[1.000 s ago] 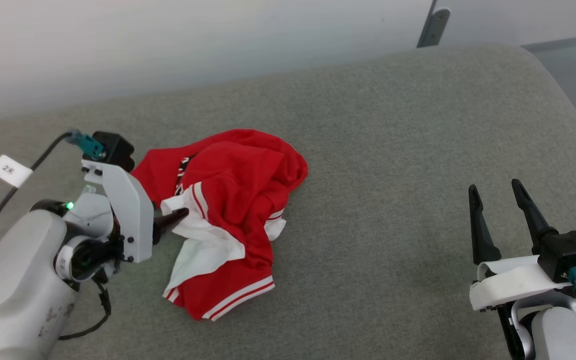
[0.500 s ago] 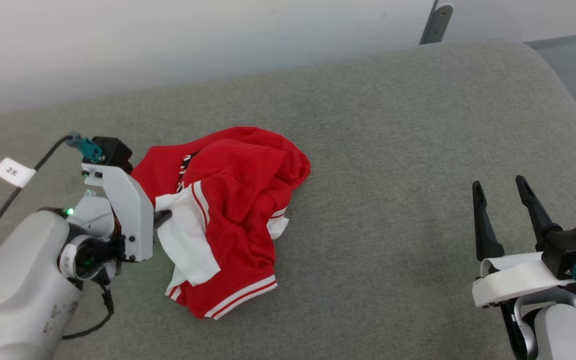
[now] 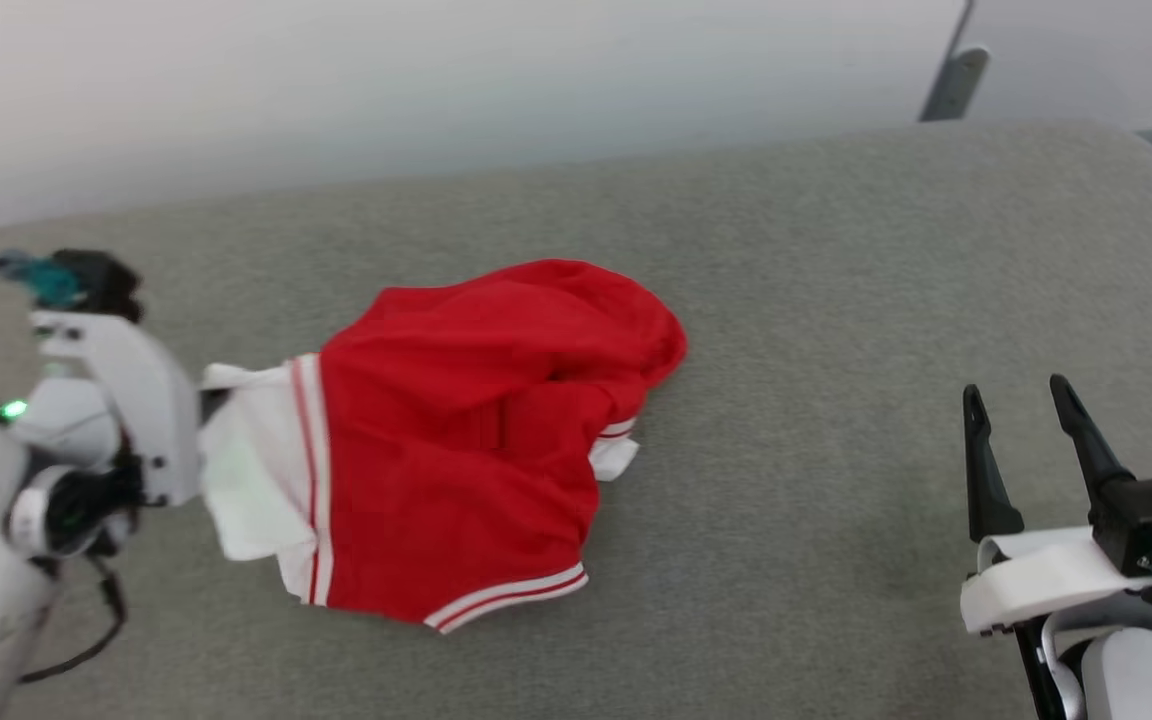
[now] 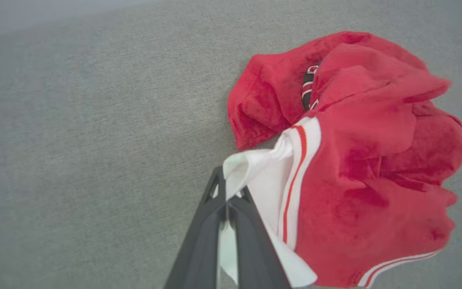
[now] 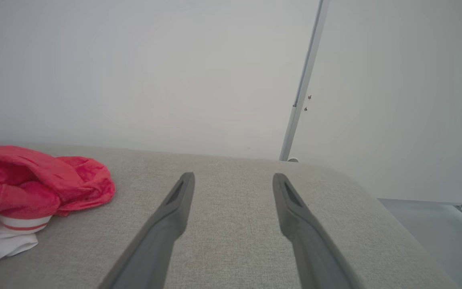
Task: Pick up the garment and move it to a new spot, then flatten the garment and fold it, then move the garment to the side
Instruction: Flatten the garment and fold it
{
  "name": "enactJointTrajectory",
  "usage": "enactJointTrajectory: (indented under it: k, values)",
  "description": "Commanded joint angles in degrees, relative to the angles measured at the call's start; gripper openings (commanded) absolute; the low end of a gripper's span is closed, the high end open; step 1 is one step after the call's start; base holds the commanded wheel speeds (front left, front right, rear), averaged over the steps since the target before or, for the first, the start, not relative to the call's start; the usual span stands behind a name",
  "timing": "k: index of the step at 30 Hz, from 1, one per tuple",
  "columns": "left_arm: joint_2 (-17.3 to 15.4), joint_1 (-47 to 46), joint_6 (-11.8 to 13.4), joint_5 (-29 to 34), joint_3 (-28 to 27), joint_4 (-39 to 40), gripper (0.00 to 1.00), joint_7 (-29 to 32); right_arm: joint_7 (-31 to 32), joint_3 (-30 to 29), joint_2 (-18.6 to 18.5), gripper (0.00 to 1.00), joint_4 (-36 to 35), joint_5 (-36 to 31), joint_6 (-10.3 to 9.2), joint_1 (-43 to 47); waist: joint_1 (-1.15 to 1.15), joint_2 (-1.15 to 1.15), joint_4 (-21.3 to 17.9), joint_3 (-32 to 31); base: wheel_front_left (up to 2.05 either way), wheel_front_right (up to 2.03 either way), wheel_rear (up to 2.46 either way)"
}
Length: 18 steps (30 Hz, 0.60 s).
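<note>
Red rumpled garment [image 3: 476, 440], white striped sleeve

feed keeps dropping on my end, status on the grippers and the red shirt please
Left gripper shut on white sleeve of the garment. Right gripper open, apart from it. Cloth bunched on grey cushion, not flattened. No obstacle seen.

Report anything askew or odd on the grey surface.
The red jersey shirt lies bunched in a heap on the grey cushion, not flat. Its white sleeve is pinched between the shut jaws of the left gripper and drawn out sideways. Nothing looks torn.
</note>
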<state>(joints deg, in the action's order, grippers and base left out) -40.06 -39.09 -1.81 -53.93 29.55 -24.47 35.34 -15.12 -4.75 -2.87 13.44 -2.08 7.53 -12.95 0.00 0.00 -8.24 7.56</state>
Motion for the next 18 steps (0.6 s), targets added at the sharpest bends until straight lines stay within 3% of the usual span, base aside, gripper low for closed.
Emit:
enactJointTrajectory:
  k: [1,7,13,18]
  values:
    - [-0.7,1.47,0.69,-0.48,-0.73,0.01,0.0,-0.58,-0.05,-0.18,-0.02,1.0,0.15,-0.46,-0.08,0.88,0.0,0.0,1.89,-1.26,0.0,0.0,0.0]
    - [-4.49,5.3,3.35,-0.39,-2.65,-0.9,0.0,-2.28,-0.05,-0.42,-0.02,1.0,0.62,-1.21,-0.08,1.98,0.0,0.0,4.69,-2.58,0.0,0.0,0.0]
    - [-5.9,8.96,5.84,-1.12,-3.97,-3.95,0.0,-3.8,-0.05,-0.15,-0.01,1.0,1.15,-1.54,-0.08,2.12,0.0,0.0,6.26,-3.72,0.0,0.0,0.0]
    - [-4.95,11.34,5.18,-1.94,-4.14,-7.44,0.0,-5.69,-0.05,0.36,-0.02,1.0,1.52,-1.64,-0.08,2.31,0.0,0.0,6.51,-4.3,0.0,0.0,0.0]
